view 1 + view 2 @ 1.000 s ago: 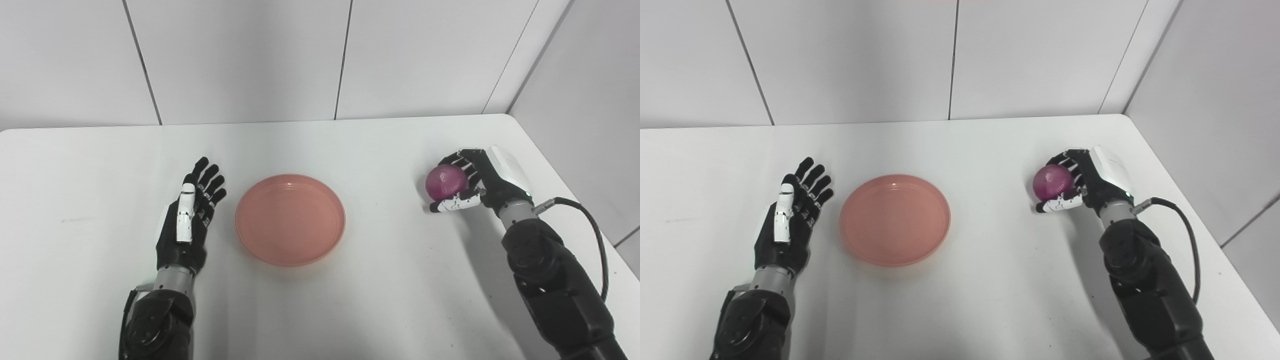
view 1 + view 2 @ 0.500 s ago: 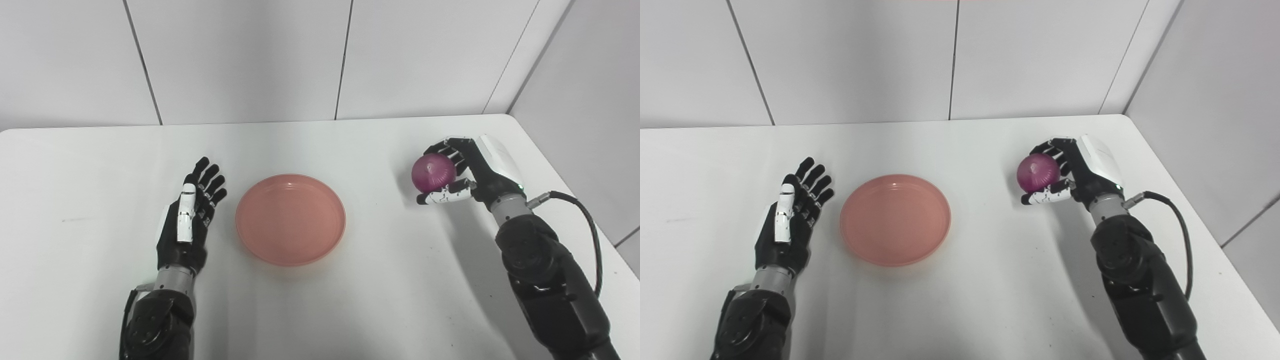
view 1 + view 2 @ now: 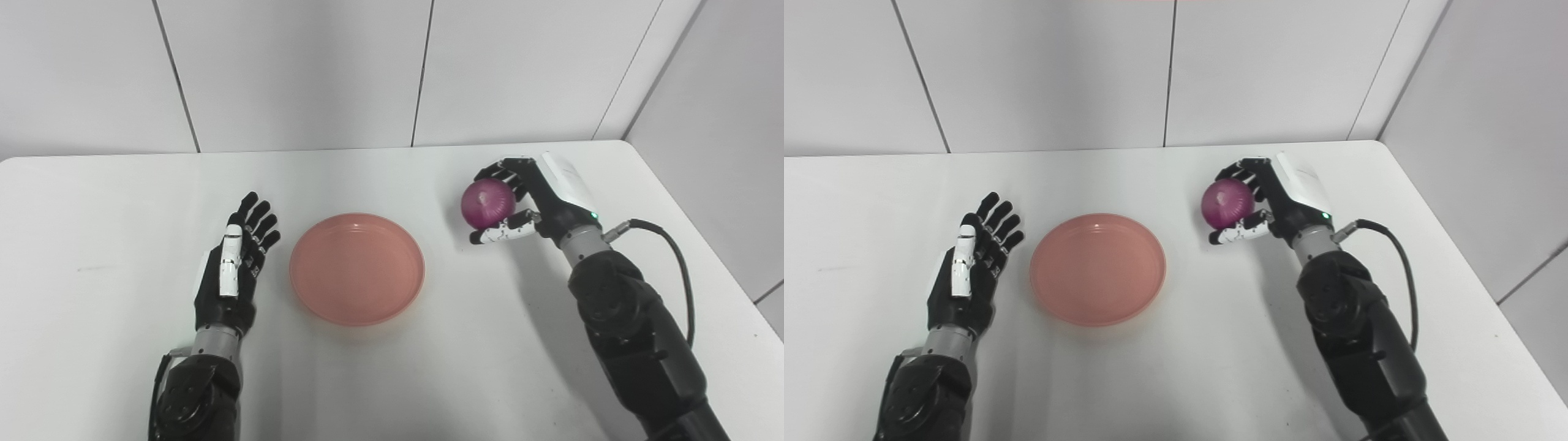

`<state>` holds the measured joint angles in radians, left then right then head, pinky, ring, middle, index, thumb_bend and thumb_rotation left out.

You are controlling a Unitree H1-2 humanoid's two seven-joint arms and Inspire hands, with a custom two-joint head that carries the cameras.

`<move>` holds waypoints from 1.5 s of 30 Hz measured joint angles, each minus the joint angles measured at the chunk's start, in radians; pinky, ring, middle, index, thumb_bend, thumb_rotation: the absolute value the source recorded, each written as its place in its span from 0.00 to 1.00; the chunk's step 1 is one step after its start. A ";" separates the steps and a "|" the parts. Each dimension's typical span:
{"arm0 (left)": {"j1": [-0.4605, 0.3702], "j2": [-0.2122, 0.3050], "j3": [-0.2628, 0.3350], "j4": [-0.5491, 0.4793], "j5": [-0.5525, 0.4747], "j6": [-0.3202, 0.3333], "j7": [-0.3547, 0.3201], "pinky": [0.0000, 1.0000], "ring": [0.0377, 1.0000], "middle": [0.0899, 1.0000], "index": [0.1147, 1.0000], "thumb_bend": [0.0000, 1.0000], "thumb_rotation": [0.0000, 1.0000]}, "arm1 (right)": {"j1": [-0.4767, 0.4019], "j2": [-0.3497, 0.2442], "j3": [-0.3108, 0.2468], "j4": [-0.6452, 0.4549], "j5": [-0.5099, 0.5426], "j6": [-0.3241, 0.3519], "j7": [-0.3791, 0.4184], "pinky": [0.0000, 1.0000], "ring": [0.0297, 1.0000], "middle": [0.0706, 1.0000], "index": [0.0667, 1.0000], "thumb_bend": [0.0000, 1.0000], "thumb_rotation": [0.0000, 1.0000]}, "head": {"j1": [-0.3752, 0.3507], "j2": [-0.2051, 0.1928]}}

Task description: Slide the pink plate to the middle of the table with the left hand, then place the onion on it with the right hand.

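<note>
The pink plate (image 3: 357, 267) lies flat near the middle of the white table (image 3: 392, 380) with nothing on it. My left hand (image 3: 233, 267) rests open just left of the plate, fingers spread and pointing away, a small gap between it and the rim. A purple onion (image 3: 487, 203) is held off the table to the right of the plate. My right hand (image 3: 531, 202) is shut on it, fingers wrapped over its far side and the thumb under it.
White wall panels stand behind the table. The table's right edge (image 3: 686, 214) runs close beside my right arm, and a black cable (image 3: 680, 269) loops from the wrist on that side.
My right hand has lifted the onion and carried it left toward the plate. The left hand and the plate have stayed where they were.
</note>
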<state>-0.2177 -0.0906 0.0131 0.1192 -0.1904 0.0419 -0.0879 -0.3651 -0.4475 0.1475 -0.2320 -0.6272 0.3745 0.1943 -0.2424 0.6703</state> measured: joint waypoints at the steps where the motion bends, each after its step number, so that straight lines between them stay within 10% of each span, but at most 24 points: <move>1: 0.000 -0.002 0.000 0.000 0.000 0.000 0.000 0.90 0.92 0.93 0.90 0.47 1.00 | -0.006 0.005 0.006 0.001 -0.001 -0.001 0.001 0.49 0.50 0.53 0.45 0.52 0.13 | 0.002 0.000; 45: 0.016 -0.062 -0.038 -0.019 0.040 0.001 0.065 0.91 0.92 0.92 0.88 0.44 1.00 | -0.133 0.217 0.231 0.159 -0.048 -0.068 0.021 0.41 0.48 0.53 0.45 0.52 0.14 | 0.137 -0.005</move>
<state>-0.2013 -0.1528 -0.0252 0.1002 -0.1504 0.0433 -0.0232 -0.4980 -0.2308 0.3782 -0.0726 -0.6749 0.3060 0.2158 -0.1058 0.6657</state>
